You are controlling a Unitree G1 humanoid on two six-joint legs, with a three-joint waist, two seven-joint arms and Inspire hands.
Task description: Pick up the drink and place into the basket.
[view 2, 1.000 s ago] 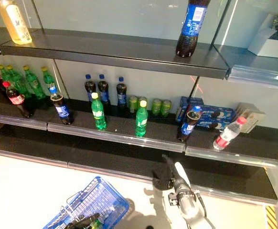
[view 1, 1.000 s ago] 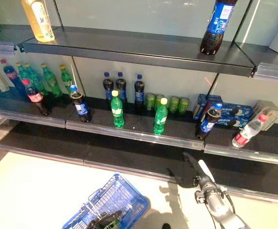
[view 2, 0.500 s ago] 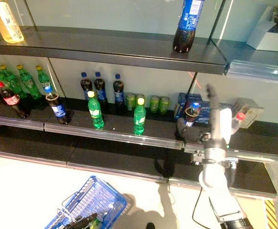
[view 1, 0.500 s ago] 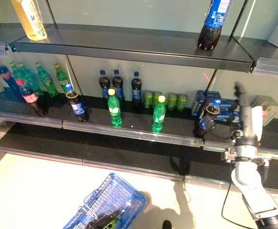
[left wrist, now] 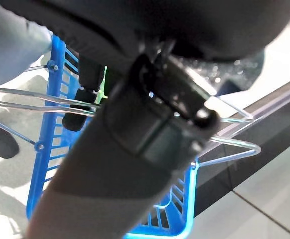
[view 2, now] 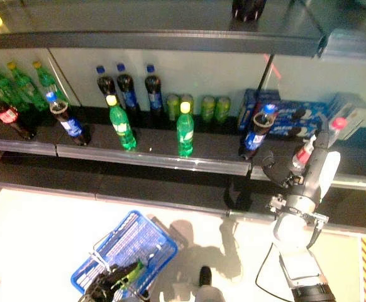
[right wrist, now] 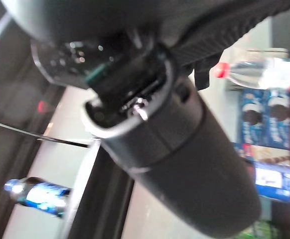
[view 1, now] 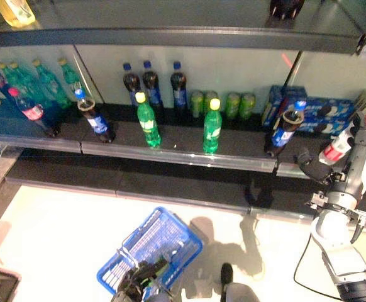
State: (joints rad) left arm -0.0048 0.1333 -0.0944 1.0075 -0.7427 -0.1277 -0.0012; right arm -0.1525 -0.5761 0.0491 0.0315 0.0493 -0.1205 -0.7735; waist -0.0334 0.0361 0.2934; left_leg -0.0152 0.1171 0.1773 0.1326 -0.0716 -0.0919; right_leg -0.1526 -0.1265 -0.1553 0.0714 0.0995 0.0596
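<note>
My right hand [view 1: 349, 179] is open, fingers roughly level, in front of the middle shelf's right end. A clear water bottle with a red cap [view 1: 336, 146] stands on that shelf just behind the fingers; it also shows in the right wrist view [right wrist: 264, 72]. A dark cola bottle with a blue label [view 1: 283, 132] stands just left of the hand. My left hand [view 1: 136, 288] is shut on the wire handles [left wrist: 224, 144] of the blue basket [view 1: 151, 242], which hangs low at the left.
The middle shelf [view 1: 177, 160] carries green bottles [view 1: 212, 129], dark cola bottles [view 1: 151, 78], green cans [view 1: 224, 104] and blue biscuit boxes [view 1: 315, 107]. More bottles [view 1: 29, 94] stand at the far left. An upper shelf [view 1: 170, 38] overhangs; a lower shelf [view 1: 170, 189] sits below.
The view has tilted down. My right hand rose from low before the bottom shelf to the middle shelf's right end, beside the water bottle. The blue basket still hangs from my left hand.
</note>
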